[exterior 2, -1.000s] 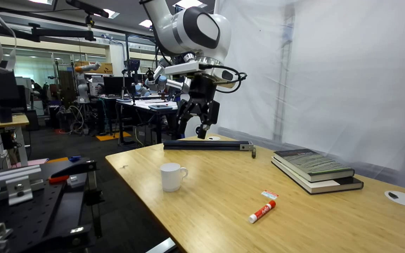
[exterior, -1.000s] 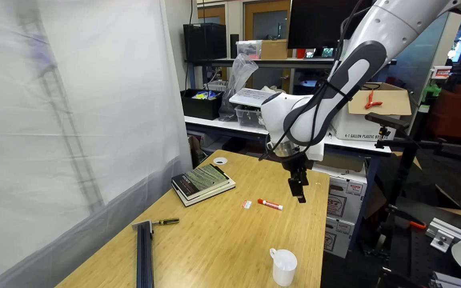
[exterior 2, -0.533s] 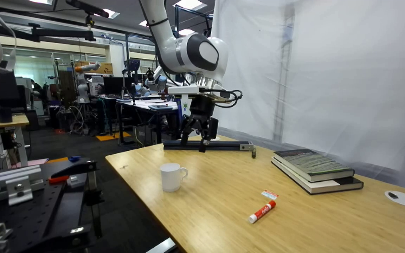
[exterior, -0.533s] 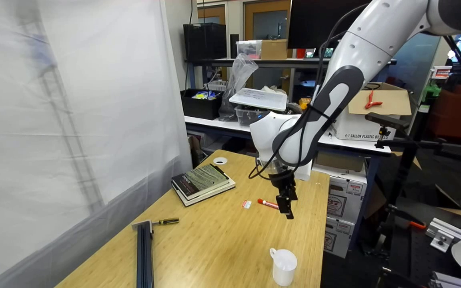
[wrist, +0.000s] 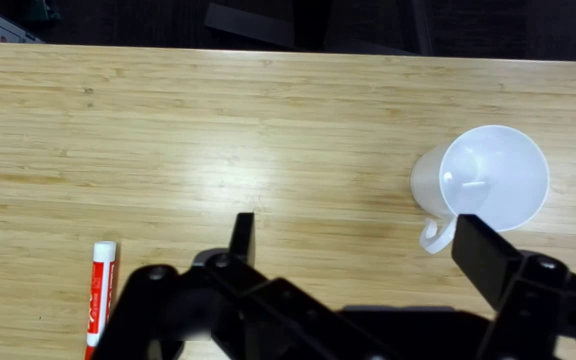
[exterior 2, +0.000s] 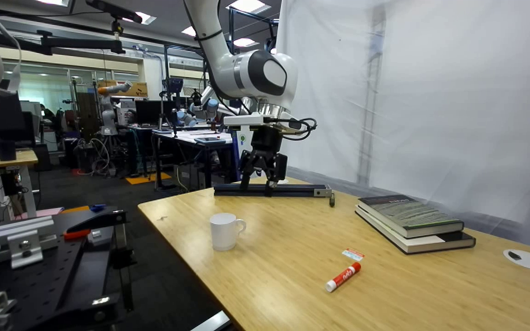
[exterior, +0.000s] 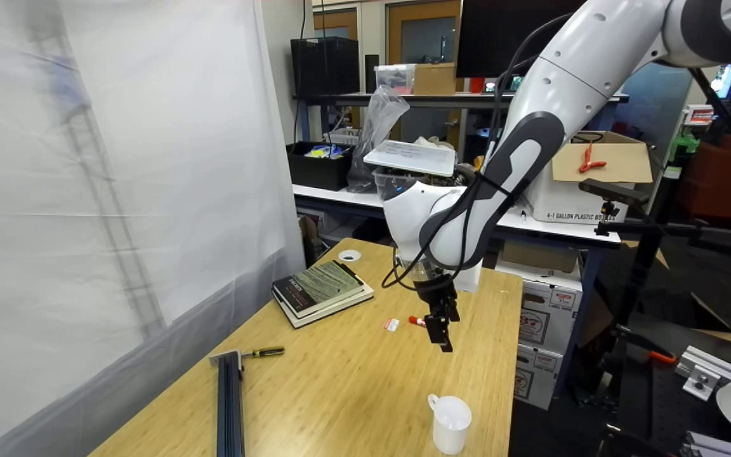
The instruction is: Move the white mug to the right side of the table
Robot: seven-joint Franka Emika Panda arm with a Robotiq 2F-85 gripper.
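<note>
1. At far left of the wrist view, a red-and-white marker (wrist: 100, 292) lies roughly square to the straight edge of the wooden table (wrist: 248, 115).
2. Light, streaky grain spreads rightward from the marker, a broad open stretch along that edge.
3. The gripper (wrist: 358, 237) hangs above the table, its fingers wide apart.
4. At right, near the edge, the white mug (wrist: 488, 175) stands upright, its long axis vertical: glossy, cylindrical, round-mouthed, its curled handle pointing inward over the table.
</note>
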